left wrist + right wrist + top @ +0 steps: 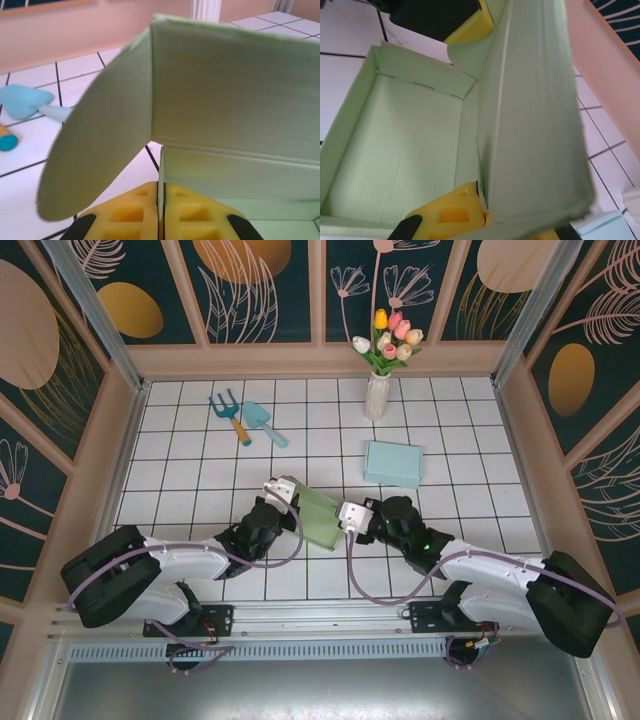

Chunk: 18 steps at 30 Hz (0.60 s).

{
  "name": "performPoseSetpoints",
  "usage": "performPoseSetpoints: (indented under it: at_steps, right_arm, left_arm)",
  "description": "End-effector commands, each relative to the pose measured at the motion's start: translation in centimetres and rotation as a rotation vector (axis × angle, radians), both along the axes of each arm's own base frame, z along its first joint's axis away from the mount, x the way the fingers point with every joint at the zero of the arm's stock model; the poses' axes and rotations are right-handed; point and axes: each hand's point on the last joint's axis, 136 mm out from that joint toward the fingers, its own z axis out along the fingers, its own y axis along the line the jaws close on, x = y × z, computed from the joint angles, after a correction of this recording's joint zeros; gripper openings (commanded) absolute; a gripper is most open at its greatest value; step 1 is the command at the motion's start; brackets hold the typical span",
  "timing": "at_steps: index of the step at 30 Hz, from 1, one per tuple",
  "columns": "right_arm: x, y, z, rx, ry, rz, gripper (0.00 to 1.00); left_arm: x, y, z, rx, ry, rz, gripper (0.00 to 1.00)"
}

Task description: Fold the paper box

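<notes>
- The pale green paper box (320,522) lies on the white tiled tabletop (200,455) at the lower centre of the top view, between the two arms. Its tray is open and the lid is not yet closed.
- The left pincer (161,207) is pinched tight on a thin wall edge of the box, its yellow pads meeting on the card. Above it rise the lid panel (235,85) and a rounded flap (95,145) that hangs loose toward the left of the frame.
- The right pincer (481,209) is likewise clamped narrow on the card at the foot of the raised lid panel, with the open tray (395,150) at its left.
- The step in hand looks like bringing the lid over the tray. One pincer should anchor the tray while the other turns the lid about its crease in an arc. A sideways pull would likely buckle the thin card.
- The rounded flap should tuck inside the side wall before the lid comes down, because left outside it would probably crumple.
- Both grips sit near edges, so a slow, even motion guards against tearing.
- The light blue box (393,462) and the trowel (265,423) lie well apart, higher in the frame.
</notes>
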Motion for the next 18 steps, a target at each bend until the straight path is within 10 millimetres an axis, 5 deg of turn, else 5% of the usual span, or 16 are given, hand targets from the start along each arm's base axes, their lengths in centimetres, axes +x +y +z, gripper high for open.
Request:
performPoseSetpoints:
  at_steps: [1,9,18]
  right_arm:
    - [1.9,-0.2,1.9,0.037,-0.049,-0.119,0.06]
    - [1.1,-0.1,0.7,0.004,-0.034,-0.130,0.05]
    - [0.5,-0.4,-0.3,-0.052,-0.032,-0.159,0.05]
  left_arm:
    - [-0.4,-2.4,0.8,-0.132,0.051,-0.067,0.12]
    - [-2.1,-3.7,-0.9,-0.194,0.201,-0.143,0.27]
    - [-3.6,-0.1,-2.4,-0.176,0.284,-0.052,0.37]
